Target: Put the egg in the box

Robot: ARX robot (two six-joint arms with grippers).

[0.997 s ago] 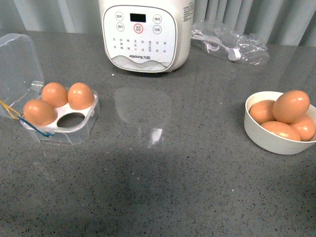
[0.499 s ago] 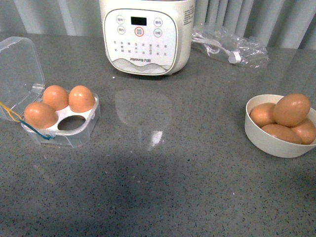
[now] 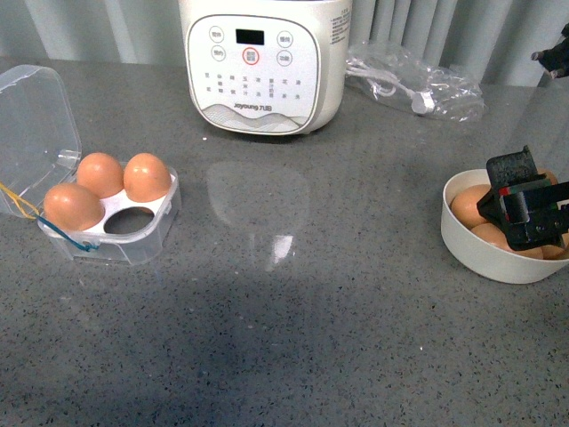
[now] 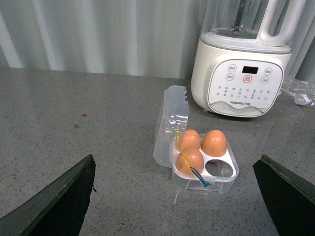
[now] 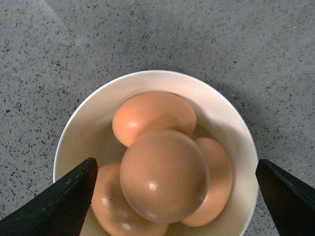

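The egg (image 5: 165,174) is smooth and orange-brown and lies on top of several like it in a round white bowl (image 5: 147,81). My right gripper (image 5: 174,169) hangs open just above this bowl (image 3: 471,253), one finger on each side of the top egg, touching nothing. In the front view the right gripper (image 3: 524,212) hides most of the pile. The box (image 3: 133,247) sits at the left with its clear lid (image 3: 31,116) swung open; it holds three eggs, and its near right cell (image 3: 132,220) has none. My left gripper (image 4: 174,162) is open, well short of the box (image 4: 216,183).
A white kitchen appliance with a button panel (image 3: 265,62) stands at the back centre of the grey counter. A crumpled clear bag with a cable (image 3: 418,80) lies to its right. Grey curtains hang behind.
My right gripper has come into the front view from the right and now hangs over the bowl, covering the top egg. The box and its eggs have not moved.
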